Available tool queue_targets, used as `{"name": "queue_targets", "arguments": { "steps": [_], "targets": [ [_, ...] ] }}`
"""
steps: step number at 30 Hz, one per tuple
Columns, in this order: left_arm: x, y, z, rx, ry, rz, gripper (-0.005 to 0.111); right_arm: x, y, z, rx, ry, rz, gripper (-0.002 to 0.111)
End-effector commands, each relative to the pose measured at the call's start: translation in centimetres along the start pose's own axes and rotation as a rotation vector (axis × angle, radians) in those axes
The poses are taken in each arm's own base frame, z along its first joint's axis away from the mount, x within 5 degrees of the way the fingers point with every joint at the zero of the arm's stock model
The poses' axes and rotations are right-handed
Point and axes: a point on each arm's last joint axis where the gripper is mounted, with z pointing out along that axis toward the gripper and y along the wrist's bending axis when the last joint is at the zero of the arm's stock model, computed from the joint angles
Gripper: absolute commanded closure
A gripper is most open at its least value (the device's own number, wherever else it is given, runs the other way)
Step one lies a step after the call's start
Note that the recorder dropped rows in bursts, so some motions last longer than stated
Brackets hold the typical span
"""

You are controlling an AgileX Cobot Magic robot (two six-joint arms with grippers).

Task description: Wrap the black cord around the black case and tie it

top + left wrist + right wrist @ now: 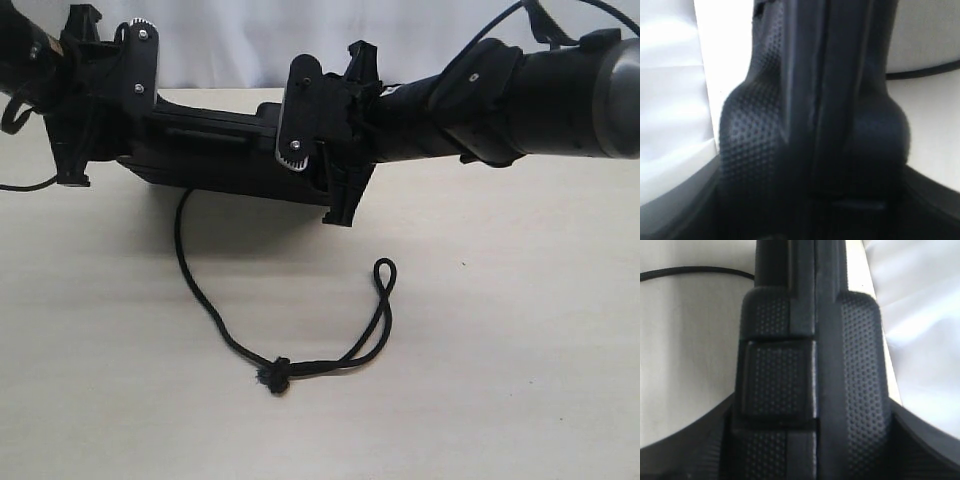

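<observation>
The black case [215, 150] is held a little above the tan table, its shadow lying under it. My left gripper [75, 140] is shut on its left end and my right gripper [340, 170] on its right end. Its dimpled surface fills the left wrist view [760, 150] and the right wrist view [860, 370], clamped between each pair of jaws. The black cord [215, 320] emerges from under the case, runs forward to a frayed knot [277, 377], then bends back to a small loop [385, 268]. A stretch of cord [690, 271] lies on the table in front of the case.
White cloth [230, 40] hangs behind the table's far edge. A thin black line [25, 186] lies on the table at the far left; I cannot tell whether it is cord or robot cable. Bare tabletop [520, 350] spreads in front and to the right.
</observation>
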Motion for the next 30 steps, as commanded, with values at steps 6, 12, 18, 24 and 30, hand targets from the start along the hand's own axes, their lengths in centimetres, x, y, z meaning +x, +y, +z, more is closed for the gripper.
{"name": "queue_targets", "arguments": {
  "steps": [6, 12, 18, 24, 30],
  "targets": [
    [0.4, -0.8, -0.2, 0.092, 0.044, -0.045, 0.107, -0.1, -1.8, -0.9, 0.141, -0.005, 0.184, 0.104],
    [0.3, -0.4, -3.0, 0.071, 0.042, -0.074, 0.107, -0.2, -1.9, -1.0, 0.147, -0.018, 0.332, 0.098],
    [0.5, -1.0, -5.4, 0.133, 0.064, -0.094, 0.107, -0.9, -2.6, -2.4, 0.175, -0.058, 0.448, 0.058],
    [0.6, -1.5, -5.6, 0.179, 0.086, -0.179, 0.107, -2.6, -3.6, -5.9, 0.174, -0.153, 0.608, 0.022],
    [0.8, -2.3, -5.2, 0.210, 0.096, -0.183, 0.107, -3.3, -4.0, -9.7, 0.062, -0.205, 0.759, 0.023]
  ]
}}
